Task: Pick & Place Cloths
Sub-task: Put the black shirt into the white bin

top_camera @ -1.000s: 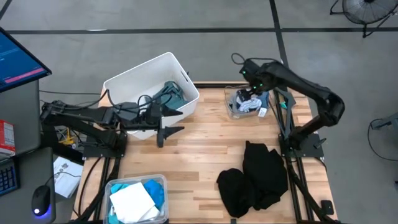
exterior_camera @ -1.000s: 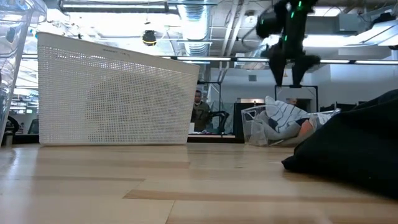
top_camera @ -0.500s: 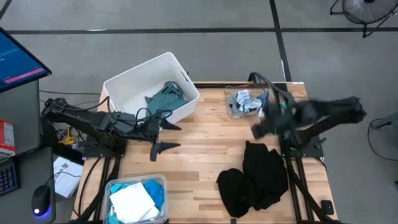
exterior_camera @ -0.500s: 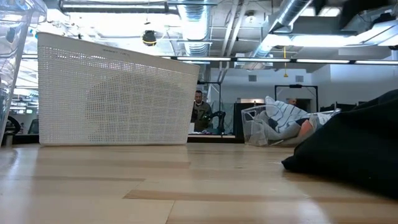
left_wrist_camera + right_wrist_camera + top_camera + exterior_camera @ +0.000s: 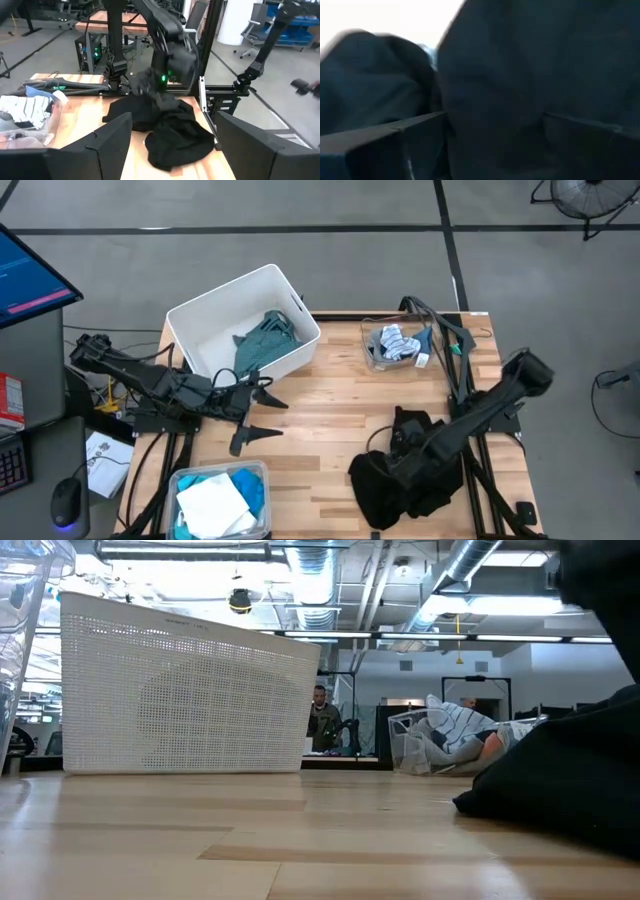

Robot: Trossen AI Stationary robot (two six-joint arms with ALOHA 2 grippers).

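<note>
The black clothes [image 5: 415, 475] lie in a heap on the table's near right part; the left wrist view also shows the black clothes [image 5: 170, 132]. My right gripper [image 5: 398, 452] points down over this heap with its fingers apart, and black cloth [image 5: 520, 65] fills its wrist view. My left gripper [image 5: 268, 418] hangs open and holds nothing, between the white bin [image 5: 205, 315] and the near-left tub. A teal-grey shirt [image 5: 262, 340] lies in the bin. My right gripper stands open right over the black clothes, fingers [image 5: 385, 137] pointing down. The view is blurred, and I cannot tell whether the fingertips touch the cloth.
A clear tub [image 5: 372, 355] at the far right holds a striped sock [image 5: 395, 342]. Another clear tub [image 5: 180, 477] at the near left holds turquoise and white shirts [image 5: 215, 500]. Bare wood lies between the bin and the black heap.
My right gripper has swung from above the far-right tub toward the table's near edge and down onto the black heap, its wrist turning on the way; it stays open. My left gripper has swung away from the white bin toward the near edge, still open.
</note>
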